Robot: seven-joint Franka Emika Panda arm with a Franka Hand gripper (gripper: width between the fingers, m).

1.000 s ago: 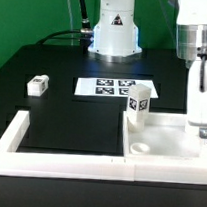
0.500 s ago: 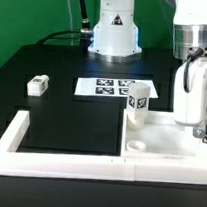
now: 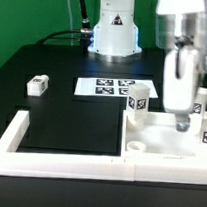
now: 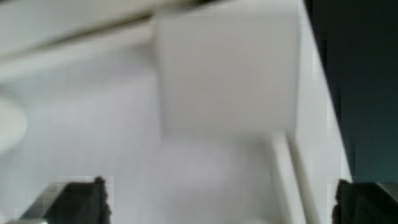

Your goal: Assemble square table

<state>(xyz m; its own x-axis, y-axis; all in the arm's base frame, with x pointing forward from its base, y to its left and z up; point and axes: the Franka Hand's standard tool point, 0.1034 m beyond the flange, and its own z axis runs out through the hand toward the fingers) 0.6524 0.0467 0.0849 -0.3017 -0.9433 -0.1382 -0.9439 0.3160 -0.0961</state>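
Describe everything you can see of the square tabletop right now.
The square tabletop is a white, matte, plastic-looking slab lying flat, rimmed face up, nested in the corner of the L-shaped border wall at the exterior view's right. A round hole shows in its near left corner; a tagged leg block stands upright at its far left corner. The open gripper hangs just above it; contact is unclear.

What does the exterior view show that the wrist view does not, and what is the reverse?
Only the exterior view shows the loose leg block and the marker board. Only the wrist view shows the dark fingertips, set wide apart. Both show the white slab close under the gripper, blurred in each.
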